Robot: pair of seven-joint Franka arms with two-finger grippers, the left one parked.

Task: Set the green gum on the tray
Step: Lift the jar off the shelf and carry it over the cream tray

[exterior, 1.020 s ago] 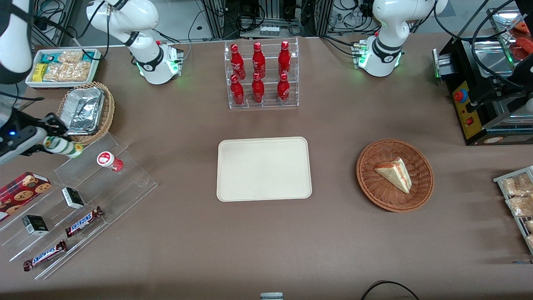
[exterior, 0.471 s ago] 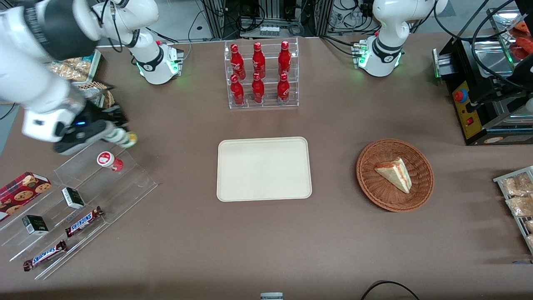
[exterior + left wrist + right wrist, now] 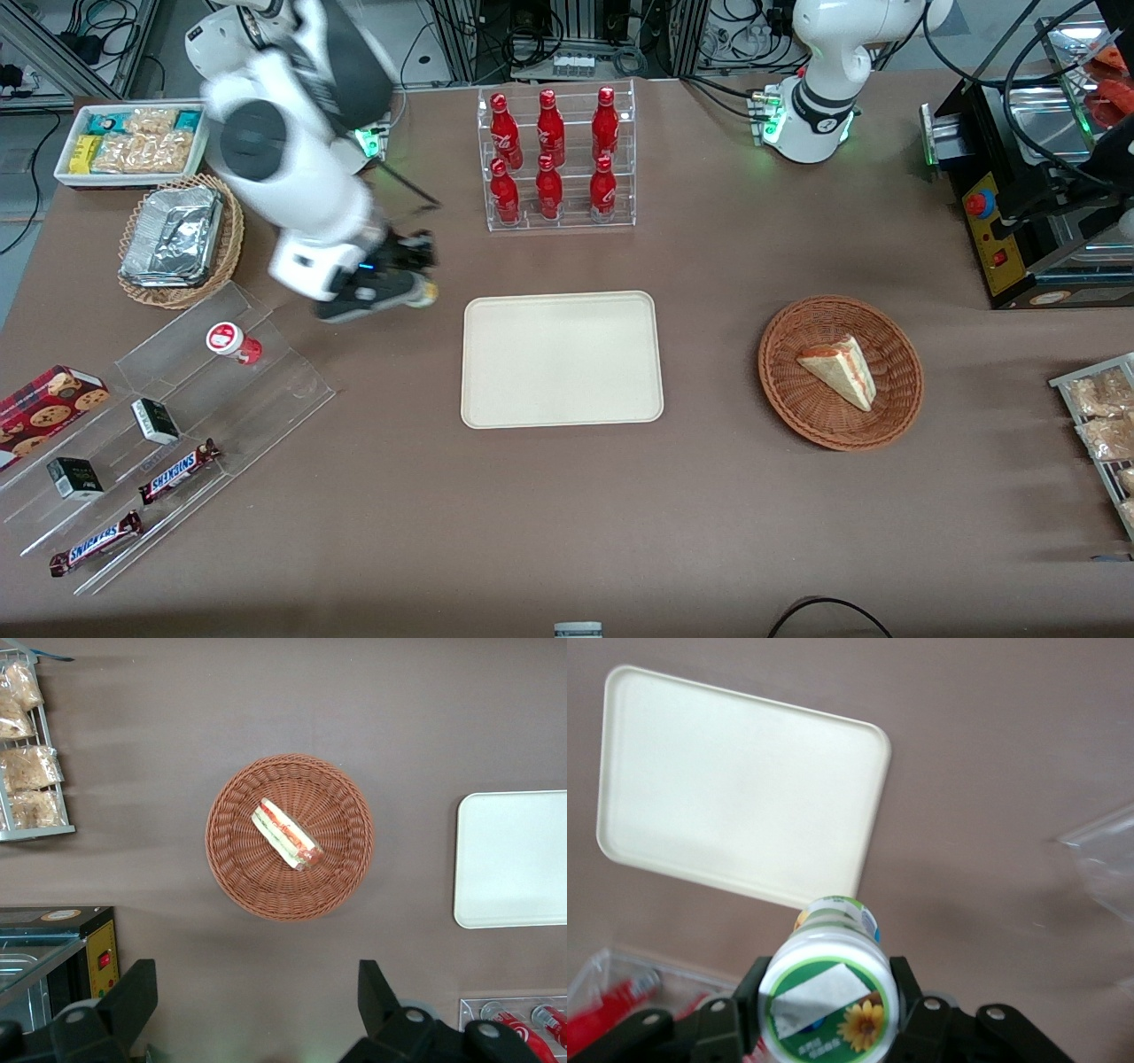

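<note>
My right gripper (image 3: 409,282) hangs above the table just beside the tray's edge toward the working arm's end, and it is shut on the green gum (image 3: 830,992), a small bottle with a white lid bearing a green disc and a yellow flower. Only the bottle's tip (image 3: 427,293) pokes out past the gripper in the front view. The black fingers (image 3: 749,992) press on both sides of the lid. The cream-beige tray (image 3: 562,359) lies flat in the middle of the table with nothing on it; it also shows in the right wrist view as the tray (image 3: 735,788).
A clear rack of red bottles (image 3: 555,159) stands farther from the front camera than the tray. A clear stepped stand (image 3: 168,416) holds a red-and-white gum bottle (image 3: 232,342), chocolate bars and small boxes. A wicker basket with foil tray (image 3: 177,237) and a basket with a sandwich (image 3: 840,372) flank the tray.
The right arm has swung from over the stepped stand toward the tray, carrying the green gum with it. Nothing else has moved.
</note>
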